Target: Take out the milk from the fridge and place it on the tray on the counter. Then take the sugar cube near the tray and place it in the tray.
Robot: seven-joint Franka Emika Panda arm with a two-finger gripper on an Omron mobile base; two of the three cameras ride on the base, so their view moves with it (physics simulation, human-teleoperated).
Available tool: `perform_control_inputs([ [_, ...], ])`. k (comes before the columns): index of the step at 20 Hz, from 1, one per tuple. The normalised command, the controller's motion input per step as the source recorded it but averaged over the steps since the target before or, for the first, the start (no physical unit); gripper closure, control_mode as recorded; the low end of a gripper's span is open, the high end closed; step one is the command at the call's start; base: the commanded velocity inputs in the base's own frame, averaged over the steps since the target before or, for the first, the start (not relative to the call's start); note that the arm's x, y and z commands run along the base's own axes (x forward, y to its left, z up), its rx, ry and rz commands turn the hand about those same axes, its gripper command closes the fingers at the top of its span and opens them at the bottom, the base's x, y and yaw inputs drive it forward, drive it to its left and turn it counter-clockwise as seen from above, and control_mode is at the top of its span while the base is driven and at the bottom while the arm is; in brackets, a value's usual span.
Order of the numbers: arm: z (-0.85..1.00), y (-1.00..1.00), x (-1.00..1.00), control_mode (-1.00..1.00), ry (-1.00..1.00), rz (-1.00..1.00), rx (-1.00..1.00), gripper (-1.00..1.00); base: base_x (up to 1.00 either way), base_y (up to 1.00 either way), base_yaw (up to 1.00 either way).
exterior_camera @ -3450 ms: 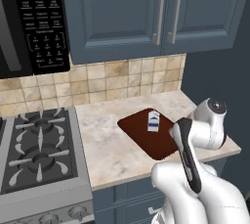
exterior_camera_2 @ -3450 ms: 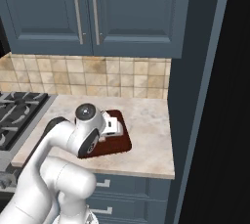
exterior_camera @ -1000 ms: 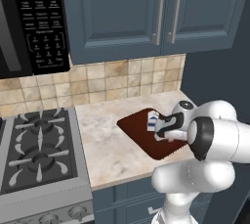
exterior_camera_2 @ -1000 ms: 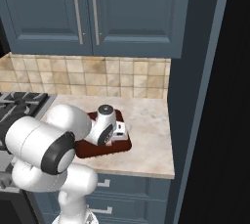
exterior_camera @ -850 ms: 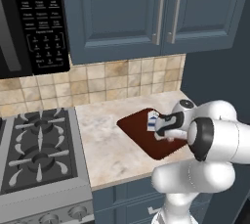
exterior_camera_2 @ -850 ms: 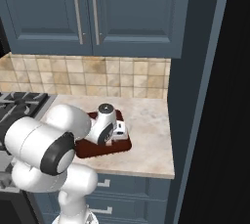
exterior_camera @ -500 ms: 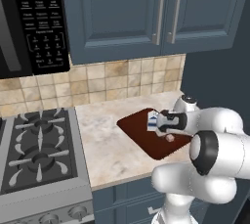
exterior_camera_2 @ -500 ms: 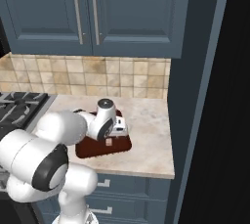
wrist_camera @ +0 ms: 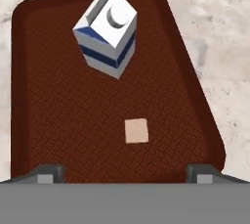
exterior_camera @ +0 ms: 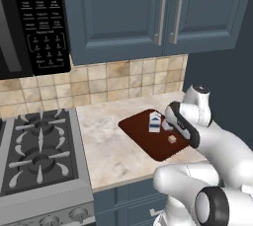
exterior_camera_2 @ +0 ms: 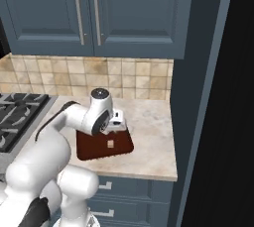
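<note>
The milk (wrist_camera: 105, 29) stands upright at the far end of the tray (wrist_camera: 44, 120), a white carton with a blue band, also seen in the left base view (exterior_camera: 155, 122). The sugar cube (wrist_camera: 136, 130) lies loose on the tray floor nearer my hand, and shows from both sides (exterior_camera: 171, 139) (exterior_camera_2: 110, 143). My gripper (wrist_camera: 124, 171) hangs open above the tray's near end, its fingertips (wrist_camera: 46, 173) wide apart and holding nothing. The tray (exterior_camera: 143, 138) rests on the counter (exterior_camera: 106, 146). The fridge is out of view.
A black gas stove (exterior_camera: 34, 153) sits left of the counter. Blue-grey wall cabinets (exterior_camera: 148, 13) hang above a tiled backsplash (exterior_camera: 113, 82), with a microwave (exterior_camera: 29, 22) over the stove. A tall dark panel (exterior_camera_2: 208, 97) bounds the counter on the right.
The sugar cube now lies free on the tray. My hand has lifted away from it and the arm has swung back toward the right.
</note>
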Motion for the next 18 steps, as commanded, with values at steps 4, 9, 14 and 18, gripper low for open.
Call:
perform_control_inputs([
  [4, 0.77, 0.0, -0.69, -1.0, 0.0, -0.07, 0.0, -1.0, 0.0, 0.0, 0.0],
  [9, 0.9, 0.17, -0.61, -1.0, 0.01, -0.01, 0.0, -1.0, 0.0, 0.0, 0.0],
  [14, 0.9, 0.25, -0.74, -1.0, 0.0, -0.02, 0.0, -1.0, 0.0, 0.0, 0.0],
  [18, 0.86, 0.29, -0.76, -1.0, 0.0, -0.02, 0.0, -1.0, 0.0, 0.0, 0.0],
])
